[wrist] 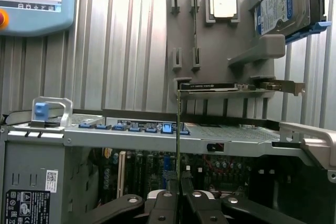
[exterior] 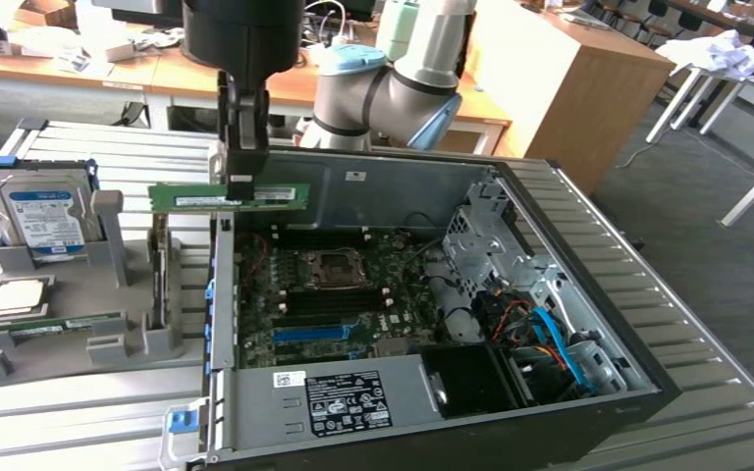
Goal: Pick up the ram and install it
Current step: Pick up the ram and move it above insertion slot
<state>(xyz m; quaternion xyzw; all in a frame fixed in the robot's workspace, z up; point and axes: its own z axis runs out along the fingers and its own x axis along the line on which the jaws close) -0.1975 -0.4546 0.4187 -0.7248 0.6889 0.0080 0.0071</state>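
1. One ram (exterior: 207, 196) is up off the counter (exterior: 76, 422), clenched in the pincer (exterior: 243, 188) near the middle of its length. It hangs level over the left rim of the open computer case (exterior: 350, 186), toward the exterior view's left.
2. Gripping it mid-length probably keeps the thin stick balanced. It stands on edge with its long side level, which would suit a slot on a board lying flat below.
3. The case lies on its side with the panel off, so the motherboard (exterior: 338, 304) faces up, apparently to be reachable from above.
4. Just beside the case, a grey holder (exterior: 102, 339) carries a hard drive (exterior: 39, 211) standing upright and a square processor chip (exterior: 17, 294) lying flat. Each sits in its own recess, likely so every part has a known place.
5. From the wrist, the stick is seen edge-on as a thin green line rising between the fingers (wrist: 163, 205), so its chips and label are hidden there.
6. In the exterior view the pincer covers the stick's middle.
7. Among the dark parts of the board I cannot pick out the memory slots, nor tell whether the stick hangs directly over them.
8. A thin green strip (exterior: 56, 324) lies low in the holder; it is too small to say whether it is another stick.
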